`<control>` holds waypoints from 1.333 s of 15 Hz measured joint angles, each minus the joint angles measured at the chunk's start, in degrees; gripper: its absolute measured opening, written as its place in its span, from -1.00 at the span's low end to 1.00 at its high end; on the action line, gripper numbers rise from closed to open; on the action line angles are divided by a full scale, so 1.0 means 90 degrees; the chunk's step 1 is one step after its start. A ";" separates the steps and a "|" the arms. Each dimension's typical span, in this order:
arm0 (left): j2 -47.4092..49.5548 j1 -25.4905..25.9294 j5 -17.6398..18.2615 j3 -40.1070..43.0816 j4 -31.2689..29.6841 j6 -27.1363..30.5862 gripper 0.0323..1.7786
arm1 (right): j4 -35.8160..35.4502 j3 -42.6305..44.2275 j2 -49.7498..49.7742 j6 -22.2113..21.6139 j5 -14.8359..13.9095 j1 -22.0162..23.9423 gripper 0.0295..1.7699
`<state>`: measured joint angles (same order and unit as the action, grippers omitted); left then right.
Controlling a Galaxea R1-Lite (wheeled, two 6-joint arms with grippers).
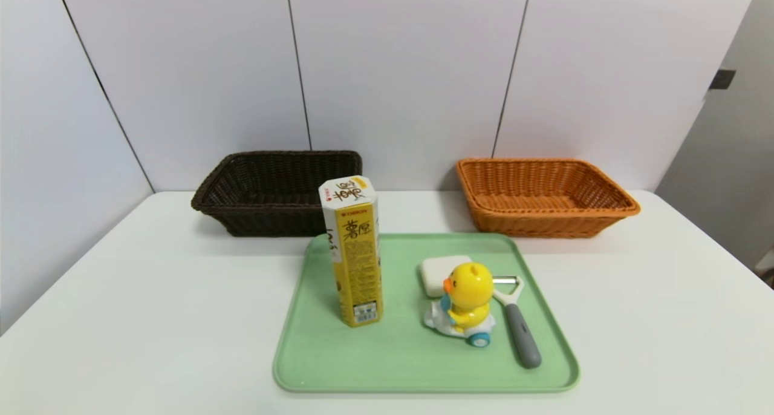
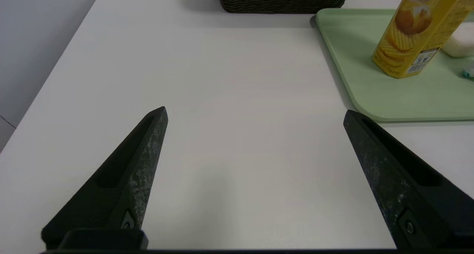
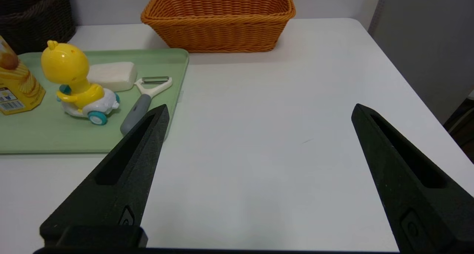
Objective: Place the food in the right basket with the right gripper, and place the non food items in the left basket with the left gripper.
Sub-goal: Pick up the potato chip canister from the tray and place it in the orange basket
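Observation:
A green tray (image 1: 399, 366) holds a tall yellow chips box (image 1: 352, 254) standing upright, a white soap bar (image 1: 436, 274), a yellow duck toy (image 1: 466, 304) on a small cart and a grey-handled peeler (image 1: 517, 321). Behind it sit the dark brown left basket (image 1: 275, 191) and the orange right basket (image 1: 544, 196). Neither arm shows in the head view. My left gripper (image 2: 255, 115) hovers open over bare table left of the tray (image 2: 400, 94). My right gripper (image 3: 260, 109) hovers open over bare table right of the tray (image 3: 44, 135), with the peeler (image 3: 144, 98) near one fingertip.
The white table (image 1: 151, 306) runs out to a front edge and a right edge (image 3: 414, 87). White wall panels stand right behind the baskets. Both baskets look empty.

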<state>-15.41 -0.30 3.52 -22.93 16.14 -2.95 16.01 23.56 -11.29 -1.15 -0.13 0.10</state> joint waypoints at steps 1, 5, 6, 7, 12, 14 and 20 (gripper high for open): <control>-0.0435 -0.0003 0.0070 -0.0272 -0.0061 -0.0027 0.90 | -0.0012 0.0183 -0.0307 0.0003 0.0000 -0.0003 0.92; -0.2198 -0.0005 0.0675 -0.1025 -0.0809 -0.0061 0.90 | -0.0058 0.0851 -0.1629 0.0042 0.0054 -0.0003 0.92; -0.2621 -0.0008 0.0860 -0.1170 -0.1020 -0.0057 0.90 | -0.0064 0.1057 -0.1988 0.0045 0.0057 -0.0003 0.92; -0.2970 -0.0005 0.0998 -0.1311 -0.1166 -0.0058 0.90 | -0.0066 0.1253 -0.2328 0.0045 0.0066 -0.0005 0.92; -0.4318 0.0004 0.1182 -0.1990 -0.1487 -0.0023 0.90 | -0.0263 0.2312 -0.4106 0.0023 0.0278 -0.0003 0.92; -0.4413 0.0004 0.1197 -0.2030 -0.1467 -0.0020 0.90 | -0.0312 0.2526 -0.4555 0.0023 0.0596 0.0023 0.92; -0.4222 0.0004 0.1261 -0.1991 -0.1356 0.0016 0.90 | -0.0406 0.2606 -0.5008 0.0064 0.0941 -0.0053 0.92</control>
<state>-53.41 -0.27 14.87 -40.85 3.94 -2.80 12.35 47.02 -56.36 -0.57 8.34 -0.38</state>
